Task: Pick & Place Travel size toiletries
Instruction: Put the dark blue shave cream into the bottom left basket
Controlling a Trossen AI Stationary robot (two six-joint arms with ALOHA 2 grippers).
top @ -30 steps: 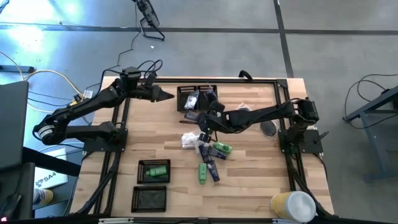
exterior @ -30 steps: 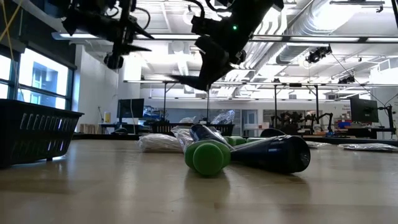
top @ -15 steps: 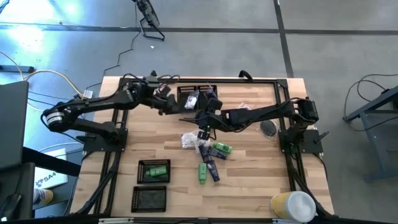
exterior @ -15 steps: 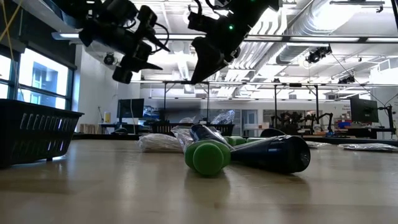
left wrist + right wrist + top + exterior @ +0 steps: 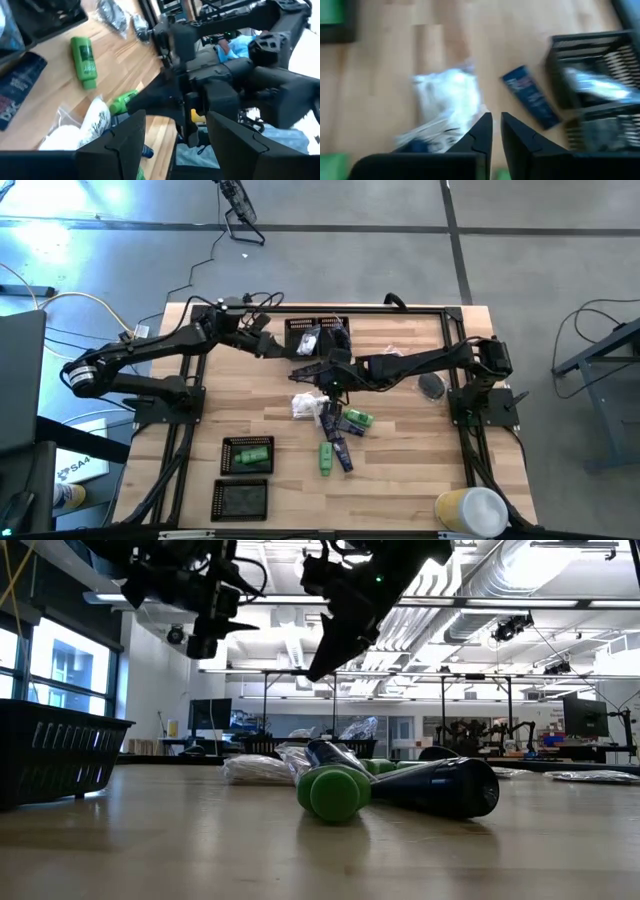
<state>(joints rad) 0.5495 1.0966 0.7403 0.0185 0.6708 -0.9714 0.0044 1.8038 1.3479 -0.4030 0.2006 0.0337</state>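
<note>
A: Reading any labels? The navy tube (image 5: 530, 102) by the white packet (image 5: 451, 102) carries pale print, too blurred to make out. The green tube (image 5: 84, 60) has dark lettering, also unreadable.

B: Trays?

A: The far tray (image 5: 316, 337) holds a white packet and dark items. The near tray (image 5: 248, 454) holds one green tube. The nearest tray (image 5: 241, 499) has something dark in it that I cannot make out.

B: Other toiletries?

A: Loose in a pile (image 5: 335, 430) mid-table: green tubes, navy tubes, white packets. A bagged dark piece (image 5: 431, 386) lies apart, toward the right arm's base.

B: Grippers?

A: The right gripper (image 5: 496, 131) hangs above the packet and navy tube, fingers nearly together, gripping nothing. The left gripper (image 5: 172, 132) is spread and empty, in the air beside the far tray.
</note>
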